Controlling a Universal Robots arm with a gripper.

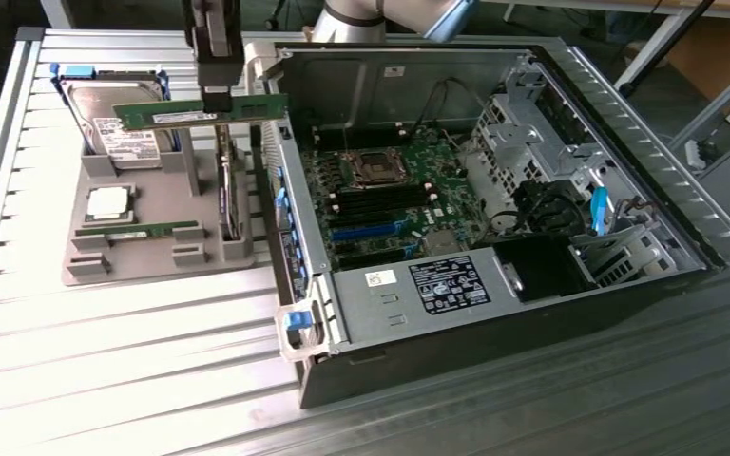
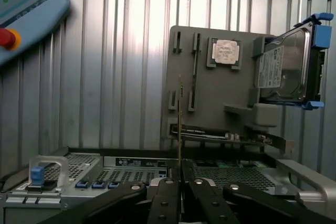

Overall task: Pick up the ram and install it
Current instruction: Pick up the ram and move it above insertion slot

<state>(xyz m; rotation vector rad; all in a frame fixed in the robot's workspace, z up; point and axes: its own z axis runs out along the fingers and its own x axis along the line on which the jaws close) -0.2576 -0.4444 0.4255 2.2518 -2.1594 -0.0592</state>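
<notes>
ram stick in grip, above tray edge

ribbed metal table carries one grey parts tray and one open computer case, side by side. my gripper hangs over the tray side nearest the case, fingers pinched narrow on one ram. i grip the stick near its middle. it sits level in the air with its long sides flat to the exterior view, clear of the tray and not touching the case wall. in the wrist view the same ram shows edge-on as a thin upright line rising from between my two fingers.

count, ram sticks: two. one in my grip, and a second ram stick lying in its tray slot.

count, other tray parts: one hard drive with a white label, propped at the far end; one square silver processor chip between the drive and the second stick; one dark card standing on edge along the tray side nearest the case.

inside the case, one motherboard lies exposed.

wrist view also shows one pendant with one red button, lying on the table well apart from the tray.
</notes>
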